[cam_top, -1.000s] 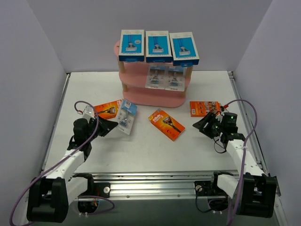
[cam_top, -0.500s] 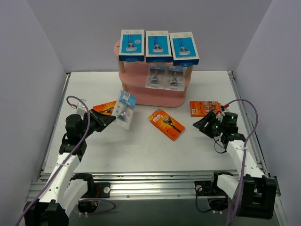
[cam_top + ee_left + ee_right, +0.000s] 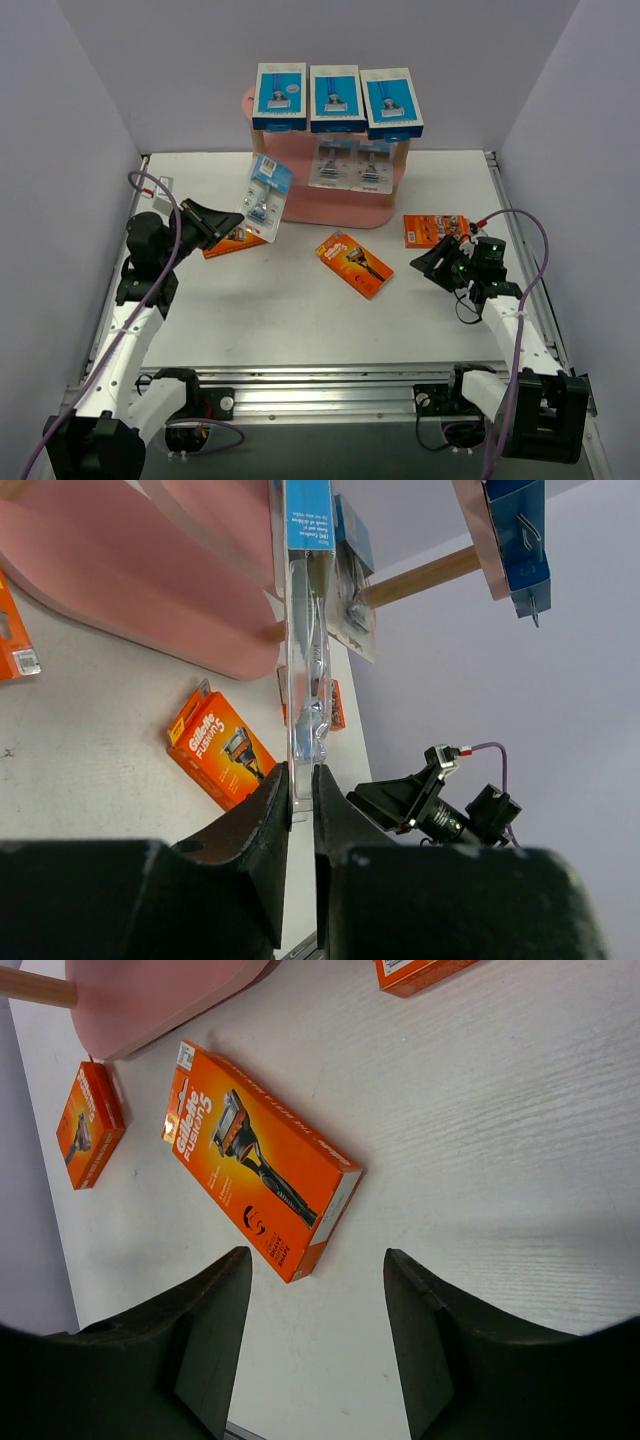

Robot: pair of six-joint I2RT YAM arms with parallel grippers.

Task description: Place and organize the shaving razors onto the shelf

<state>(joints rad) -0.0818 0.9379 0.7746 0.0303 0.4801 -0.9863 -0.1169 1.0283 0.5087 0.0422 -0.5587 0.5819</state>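
Left claw (image 3: pixel 301 785) clenched on the bottom edge of 1 clear blister pack (image 3: pixel 266 197), which is held off the surface (image 3: pixel 300 320) just beside the left end of the shelf (image 3: pixel 330 208), not touching it. Right claw (image 3: pixel 316 1258) released and empty, hovering near the middle orange card (image 3: pixel 354 264). Shelf so far: 3 blue boxes (image 3: pixel 334 98) on the top tier, 2 shelved blister packs (image 3: pixel 330 162) on the middle tier. Step in hand, as I judge it: seat the held pack on the middle tier, left of those 2. Bring it in from the front-left, clear of the wooden post (image 3: pixel 425 575). Match its neighbours' lean and rest its lower edge on the board before you let go. That slot appears free, but the held pack hides it from above, so confirm in your wrist view.
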